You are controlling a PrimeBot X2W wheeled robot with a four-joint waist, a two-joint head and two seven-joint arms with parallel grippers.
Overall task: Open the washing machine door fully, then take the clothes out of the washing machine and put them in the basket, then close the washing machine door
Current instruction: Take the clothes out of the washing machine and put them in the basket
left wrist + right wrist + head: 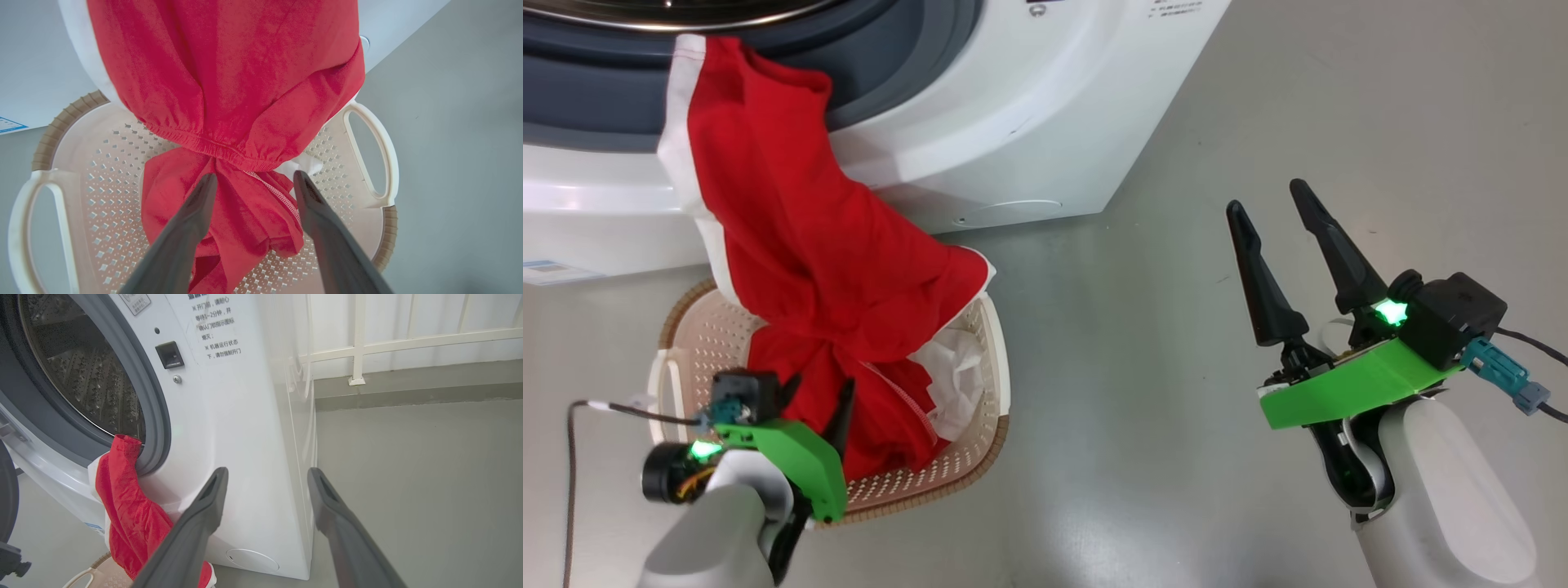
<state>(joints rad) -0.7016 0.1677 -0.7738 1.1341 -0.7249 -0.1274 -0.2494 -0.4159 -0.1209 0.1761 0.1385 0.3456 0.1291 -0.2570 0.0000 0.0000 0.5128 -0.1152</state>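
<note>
Red thin-fabric clothes with white trim (809, 269) drape from the grey rubber ring (157, 416) of the white washing machine (1029, 106) into the cream perforated basket (1001, 367). The left gripper (253, 179) stands wide astride the bunched end, holding nothing (right gripper (1267, 198) likewise open, empty). The top hem could catch on the ring, leaving the garment half out.

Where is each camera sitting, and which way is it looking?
Head view: on the robot's head, looking down at the basket, the clothes and the washing machine; left gripper and right gripper show.
Left wrist view: on the left wrist, looking down between its fingers into the basket.
Right wrist view: on the right wrist, facing the machine's front past its fingers.
All three share the clothes.
</note>
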